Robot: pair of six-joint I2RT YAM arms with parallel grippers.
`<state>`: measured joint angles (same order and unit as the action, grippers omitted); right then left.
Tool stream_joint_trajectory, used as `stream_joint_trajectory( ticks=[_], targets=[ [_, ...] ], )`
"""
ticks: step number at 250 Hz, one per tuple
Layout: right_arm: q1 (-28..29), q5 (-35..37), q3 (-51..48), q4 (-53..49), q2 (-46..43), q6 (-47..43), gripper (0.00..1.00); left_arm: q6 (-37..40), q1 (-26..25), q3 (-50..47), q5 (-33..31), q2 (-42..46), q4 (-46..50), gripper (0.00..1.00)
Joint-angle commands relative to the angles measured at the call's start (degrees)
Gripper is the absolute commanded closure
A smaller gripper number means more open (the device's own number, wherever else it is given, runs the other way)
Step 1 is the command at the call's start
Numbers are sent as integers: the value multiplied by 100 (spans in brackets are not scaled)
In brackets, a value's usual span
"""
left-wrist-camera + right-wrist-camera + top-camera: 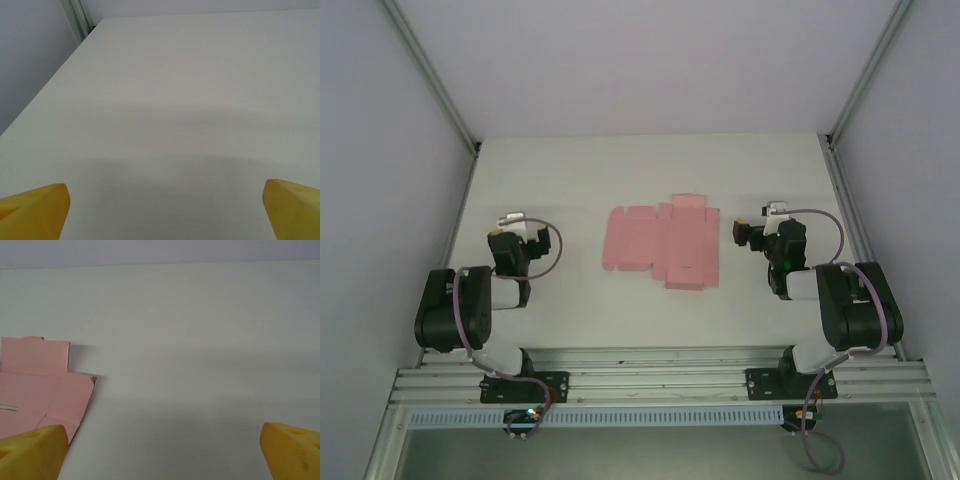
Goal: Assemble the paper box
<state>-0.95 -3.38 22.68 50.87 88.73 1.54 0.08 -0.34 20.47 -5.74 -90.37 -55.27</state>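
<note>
Right now, paper box (pixel 660 243) lying flat as a pink sheet on the counter (pixel 570 170), left gripper (pixel 165 212) spread wide, right gripper (pixel 162 452) spread wide near its edge

Right wrist view's left edge cuts off the paper box (pixel 40 390); both yellow fingers (pixel 35 452) run off the bottom

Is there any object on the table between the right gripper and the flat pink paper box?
Nothing visible stands between them. The paper box lies flat to the left of the open right gripper, and only bare table separates the two.
</note>
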Motion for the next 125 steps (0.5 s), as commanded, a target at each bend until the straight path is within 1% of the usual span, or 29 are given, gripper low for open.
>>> stream_joint_trajectory(
  ticks=[1,125],
  targets=[
    [19,74,44,82,-21,15,0,120,7,142,118,54,91,0],
    [-19,30,42,66,-20,46,0,79,51,169,244,54,167,0]
  ],
)
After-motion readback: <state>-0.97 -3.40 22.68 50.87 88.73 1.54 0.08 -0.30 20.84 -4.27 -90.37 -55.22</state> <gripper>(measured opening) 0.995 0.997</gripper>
